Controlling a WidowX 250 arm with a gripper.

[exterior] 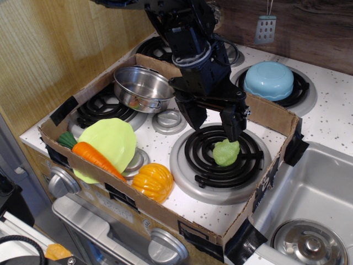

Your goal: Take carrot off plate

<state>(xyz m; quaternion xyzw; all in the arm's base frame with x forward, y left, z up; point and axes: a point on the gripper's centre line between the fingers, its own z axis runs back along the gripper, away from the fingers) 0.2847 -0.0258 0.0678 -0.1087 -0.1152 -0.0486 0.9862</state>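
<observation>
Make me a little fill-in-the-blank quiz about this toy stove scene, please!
1. The carrot lies across a lime-green ____.
2. The gripper hangs over a small green lump resting on a black coil ____.
3. Right beside the plate, near the box's front edge, sits an orange ____.
4. The light blue bowl sits ____ on the far burner.

Missing words: plate; burner; pumpkin; upside down

Steel pot (143, 87) – pumpkin (153, 181) – blue bowl (269, 80)
</observation>
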